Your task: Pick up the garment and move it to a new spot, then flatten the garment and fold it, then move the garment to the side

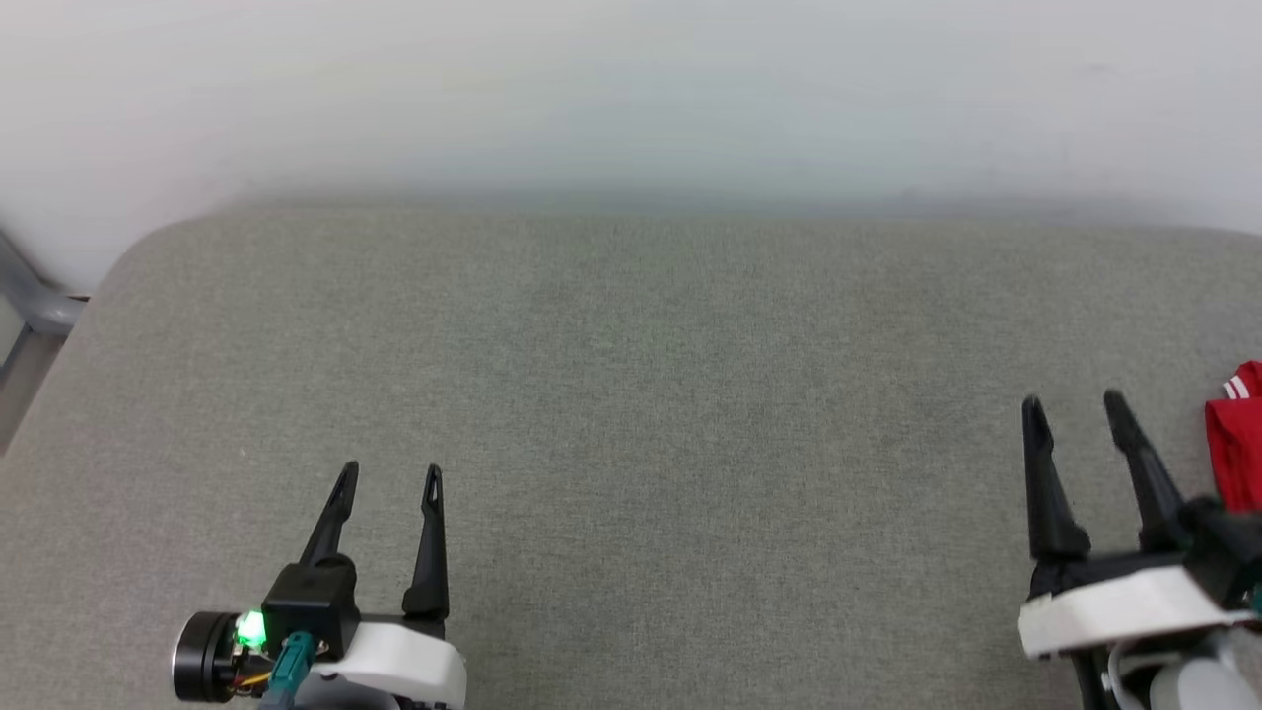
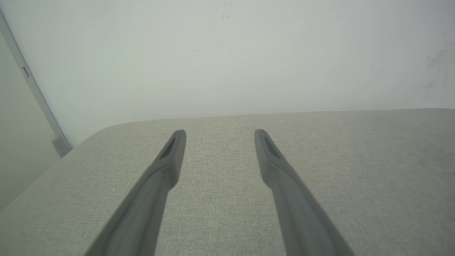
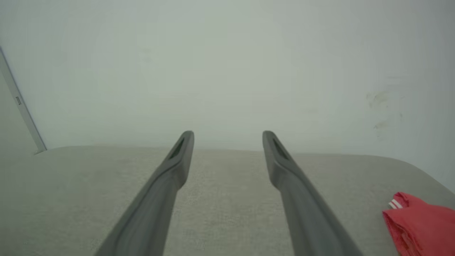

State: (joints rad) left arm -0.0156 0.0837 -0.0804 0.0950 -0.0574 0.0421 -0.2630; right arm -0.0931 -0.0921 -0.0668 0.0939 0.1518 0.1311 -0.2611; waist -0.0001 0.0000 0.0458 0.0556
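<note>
Garment (image 1: 1236, 449): red, folded, white stripes at top corner. Lies at right edge of grey fabric surface (image 1: 631, 394), partly cut off by head view's edge. Right gripper (image 1: 1073, 399) just left of it, not touching, fingers spread, empty. Left gripper (image 1: 391, 470) near-left, well apart from garment, fingers spread, empty; green light (image 1: 251, 628) lit on wrist. Both grippers point toward far pale wall (image 1: 631, 89). Grey metal post (image 1: 35, 301) at far-left corner.

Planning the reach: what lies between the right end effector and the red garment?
Only bare grey cushion, seen in the head view between the right end effector and the garment.
</note>
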